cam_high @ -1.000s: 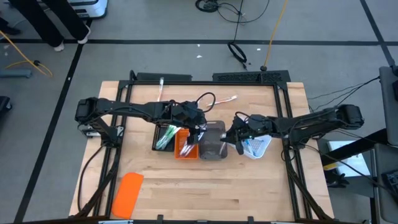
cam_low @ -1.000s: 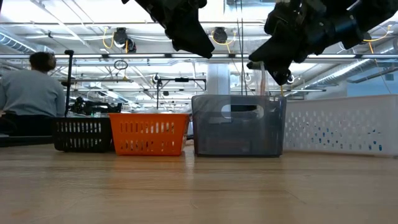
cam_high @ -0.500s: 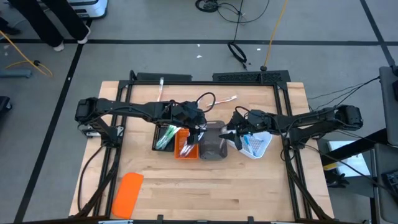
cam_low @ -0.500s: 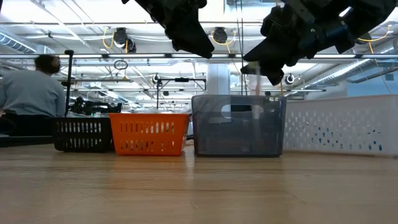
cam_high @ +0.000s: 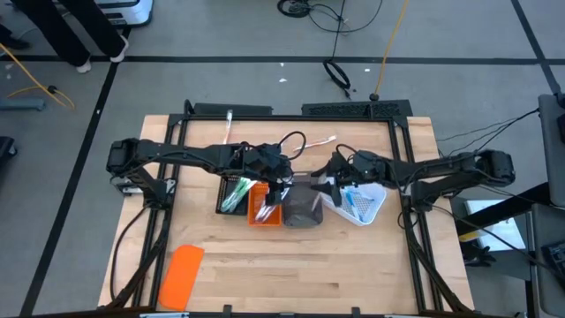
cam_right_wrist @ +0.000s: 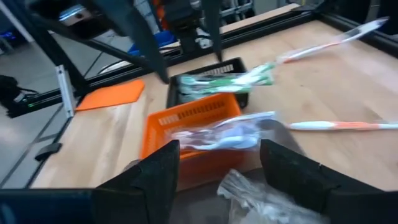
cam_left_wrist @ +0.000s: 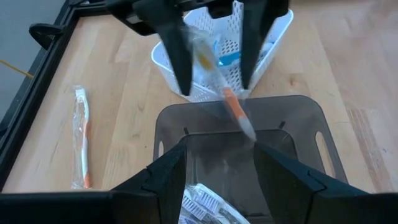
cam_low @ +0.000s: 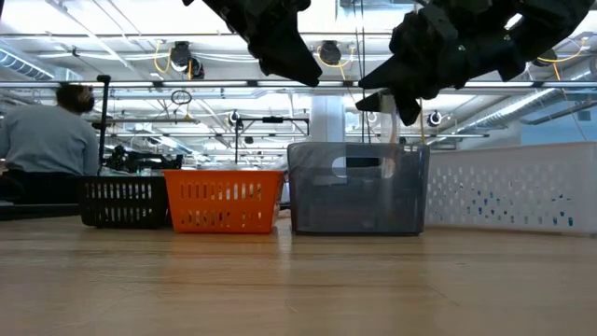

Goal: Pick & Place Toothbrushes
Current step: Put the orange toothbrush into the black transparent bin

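Right tool (cam_high: 328,187): hovers above the grey tray (cam_high: 302,201) near the middle of the counter (cam_high: 353,265); its two fingers stand wide apart, and the left wrist view shows a wrapped orange-white toothbrush (cam_left_wrist: 233,109) hanging tilted between them, over the tray mouth. Whether the fingers touch it cannot be told.
Left tool (cam_high: 279,183): waits just above the orange tray (cam_high: 261,212), fingers spread, gripping nothing.
Trays: black tray (cam_high: 232,196), orange tray and grey tray sit side by side in a row; a white basket (cam_high: 362,203) stands just beyond the grey one, toward the counter's right edge.
Toothbrushes: green-white ones (cam_right_wrist: 230,79) lie in the black tray, a pale one in a clear wrapper (cam_right_wrist: 217,137) rests across the orange tray, blue ones (cam_left_wrist: 227,57) sit in the white basket, and two loose ones (cam_right_wrist: 339,126) lie near the counter's far edge.
Handling: likely very light and stiff, with a slick, crinkly wrapper that could slide between fingers.
Best hold: probably mid-handle, pinched across its narrow width, so it hangs balanced.
Risk: a long stick may catch on a tray rim.
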{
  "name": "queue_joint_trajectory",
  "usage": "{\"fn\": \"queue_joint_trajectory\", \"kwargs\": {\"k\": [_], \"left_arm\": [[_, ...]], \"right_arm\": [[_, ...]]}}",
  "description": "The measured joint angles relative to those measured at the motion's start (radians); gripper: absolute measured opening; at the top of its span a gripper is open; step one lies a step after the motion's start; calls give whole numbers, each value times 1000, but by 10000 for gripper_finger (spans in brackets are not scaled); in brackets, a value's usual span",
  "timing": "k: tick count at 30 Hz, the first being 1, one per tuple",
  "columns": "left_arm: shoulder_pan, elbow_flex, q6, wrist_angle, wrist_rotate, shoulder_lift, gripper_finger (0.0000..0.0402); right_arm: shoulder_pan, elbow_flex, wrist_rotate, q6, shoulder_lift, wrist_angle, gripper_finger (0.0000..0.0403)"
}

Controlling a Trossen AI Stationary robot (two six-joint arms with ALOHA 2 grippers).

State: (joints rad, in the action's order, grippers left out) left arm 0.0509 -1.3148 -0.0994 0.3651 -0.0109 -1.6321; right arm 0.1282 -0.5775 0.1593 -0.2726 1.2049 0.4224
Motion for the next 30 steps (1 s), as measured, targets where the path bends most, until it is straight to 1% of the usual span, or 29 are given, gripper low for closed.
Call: {"fn": "queue_joint_trajectory", "kwargs": {"k": [5, 9, 14, 16, 18, 21, 24, 27, 30], "left_arm": [[0, 0, 0, -1, 0, 0, 189], [0, 0, -1, -2, 0, 0, 189], [6, 0, 1, -3, -3, 0, 189], [6, 0, -1, -4, -33, 0, 189], [7, 0, -1, -5, -97, 0, 189], [17, 0, -2, -38, -195, 0, 189], [38, 0, -2, -72, -216, 0, 189], [67, 0, 5, -75, -216, 0, 189], [94, 0, 20, -71, -217, 0, 189]], "right_arm": [[53, 0, -2, 9, 0, -5, 208], [84, -1, 0, 33, -1, 52, 208], [102, 0, 0, 32, 0, 29, 206], [101, 0, 4, 30, 0, 31, 206], [101, 0, 29, 31, 0, 30, 206], [101, 0, 29, 31, 0, 32, 204], [101, 0, 29, 31, 0, 33, 202], [101, 0, 29, 32, 0, 33, 203], [125, 0, 34, 42, 0, 20, 200]]}}
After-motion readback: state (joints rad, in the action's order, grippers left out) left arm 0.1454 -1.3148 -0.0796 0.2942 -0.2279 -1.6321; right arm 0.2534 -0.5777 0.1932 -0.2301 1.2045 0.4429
